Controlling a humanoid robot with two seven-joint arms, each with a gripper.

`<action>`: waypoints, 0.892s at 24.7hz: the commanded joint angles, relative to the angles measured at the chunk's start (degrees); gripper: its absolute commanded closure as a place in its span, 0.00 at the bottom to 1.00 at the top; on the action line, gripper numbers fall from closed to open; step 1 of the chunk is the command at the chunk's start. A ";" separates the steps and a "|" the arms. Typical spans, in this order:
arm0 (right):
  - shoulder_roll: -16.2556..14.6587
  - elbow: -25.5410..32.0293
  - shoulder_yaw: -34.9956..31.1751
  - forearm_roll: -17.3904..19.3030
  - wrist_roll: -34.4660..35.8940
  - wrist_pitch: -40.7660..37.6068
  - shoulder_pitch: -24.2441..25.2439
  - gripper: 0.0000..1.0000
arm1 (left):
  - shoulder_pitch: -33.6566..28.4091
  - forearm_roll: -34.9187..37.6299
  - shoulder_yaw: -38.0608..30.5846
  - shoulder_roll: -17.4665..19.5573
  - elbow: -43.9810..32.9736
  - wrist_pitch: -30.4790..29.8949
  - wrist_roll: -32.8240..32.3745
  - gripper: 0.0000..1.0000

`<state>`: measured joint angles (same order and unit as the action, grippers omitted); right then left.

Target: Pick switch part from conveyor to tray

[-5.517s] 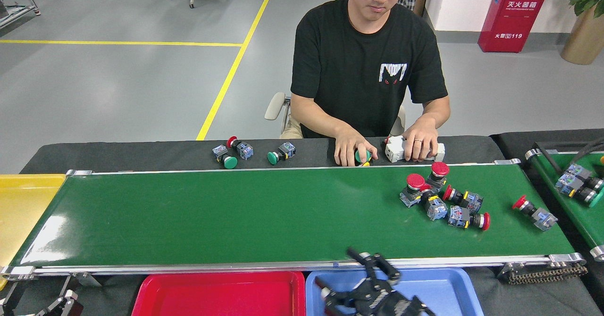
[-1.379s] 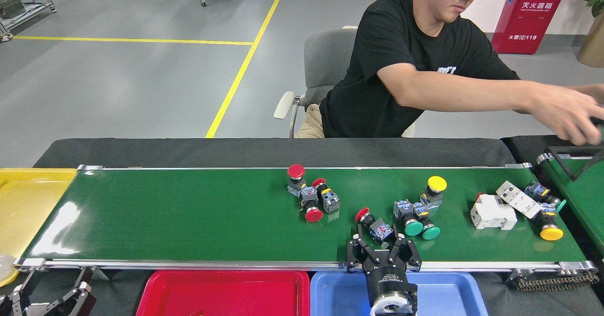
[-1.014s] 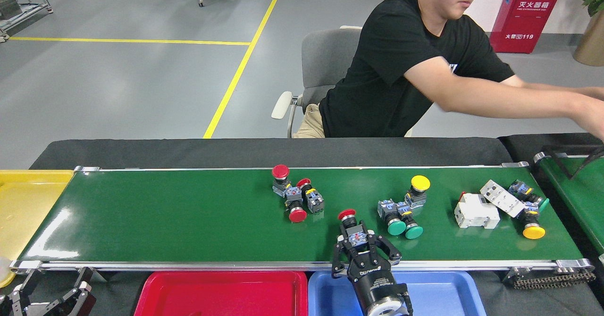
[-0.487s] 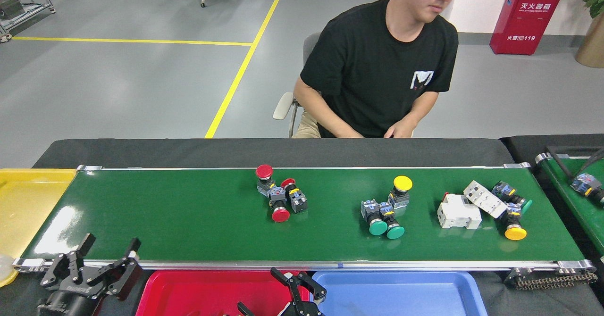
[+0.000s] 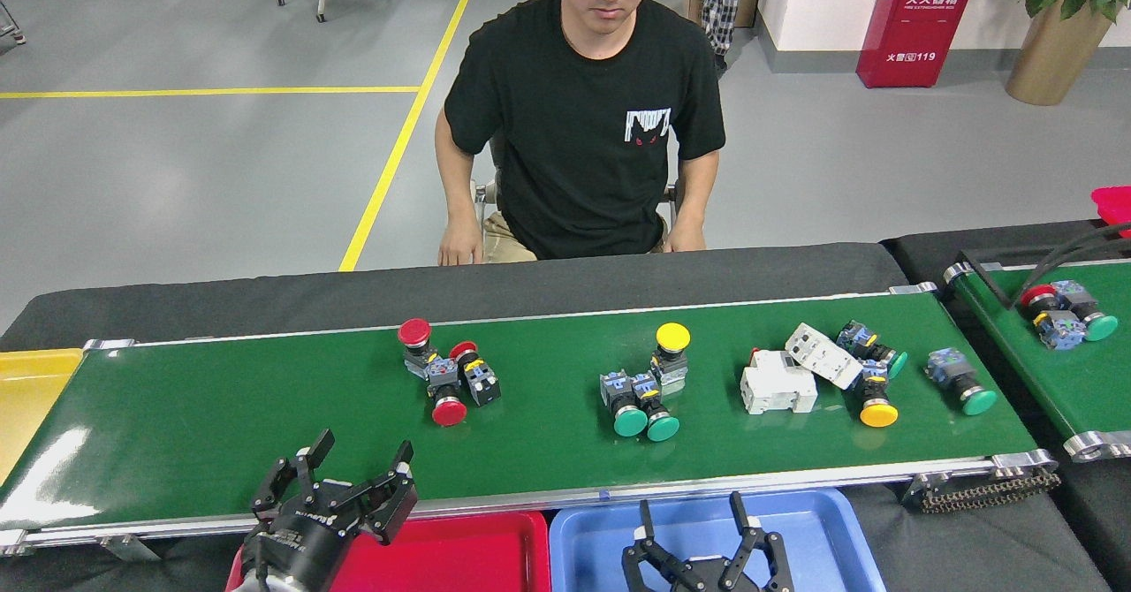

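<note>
The conveyor (image 5: 221, 415) runs left to right across the view. On it lie a cluster of red switch parts (image 5: 446, 375), two green-capped parts with a yellow-capped one (image 5: 645, 393), two white blocks (image 5: 778, 382), a yellow-capped part (image 5: 877, 402) and a green-capped part (image 5: 959, 380). My left gripper (image 5: 362, 451) is open and empty over the belt's near rail, left of and nearer than the red cluster. My right gripper (image 5: 689, 508) is open and empty above the blue tray (image 5: 822, 530). The red tray (image 5: 477, 548) sits beside it.
A person (image 5: 583, 124) sits behind the table, hands down at the sides. A yellow tray (image 5: 26, 389) lies at the belt's left end. A second green belt (image 5: 1060, 371) at the right carries a few switch parts (image 5: 1065, 309). The chain drive (image 5: 981, 486) is at the near right corner.
My left gripper has moved right to the belt's near rail. My right gripper has shifted from the red tray to the blue tray. The parts have drifted left, and another green-capped part has come in.
</note>
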<state>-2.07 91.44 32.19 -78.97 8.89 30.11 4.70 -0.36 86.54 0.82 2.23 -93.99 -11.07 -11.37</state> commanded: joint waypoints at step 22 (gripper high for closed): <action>11.21 -29.04 -0.02 2.85 -9.41 -20.35 -25.79 0.11 | 17.77 1.62 0.50 -2.06 21.04 2.37 -1.28 0.00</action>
<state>8.67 62.73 32.09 -76.65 -0.46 11.03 -19.87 15.78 87.99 1.27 -0.32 -73.46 -8.97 -13.09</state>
